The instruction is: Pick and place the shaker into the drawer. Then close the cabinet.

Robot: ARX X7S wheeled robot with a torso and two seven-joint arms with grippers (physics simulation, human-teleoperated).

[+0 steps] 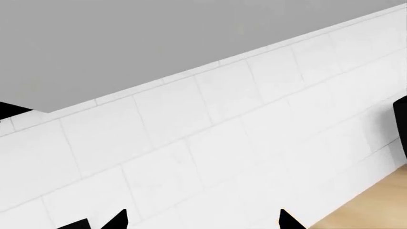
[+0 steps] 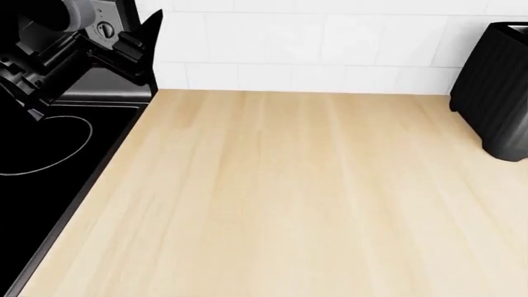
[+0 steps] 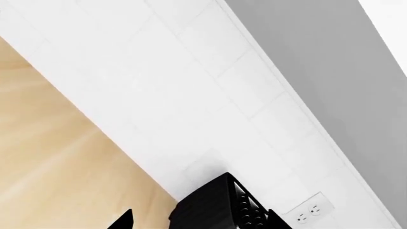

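Left wrist view: a white tiled wall [image 1: 210,157] is seen under a flat grey surface [image 1: 159,43], with a strip of wooden tabletop [image 1: 369,210] at one corner and a dark object's edge [image 1: 401,124] at the frame border; only black tips of the left gripper [image 1: 197,222] are caught at the frame edge, well apart, so the jaws are read as released with nothing between them. Head view: the light wood tabletop [image 2: 289,198] is shown bare in the middle, a black stovetop [image 2: 49,167] at left, the left arm [image 2: 74,49] raised above it, and a dark ribbed toaster [image 2: 495,86] at far right against the wall. The shaker is not seen in any view. Right wrist view: tiled wall, tabletop, the toaster [image 3: 213,205] and a wall outlet [image 3: 308,210] are seen; both black tips of the right gripper [image 3: 121,220] are visible, well apart, so the jaws are open.
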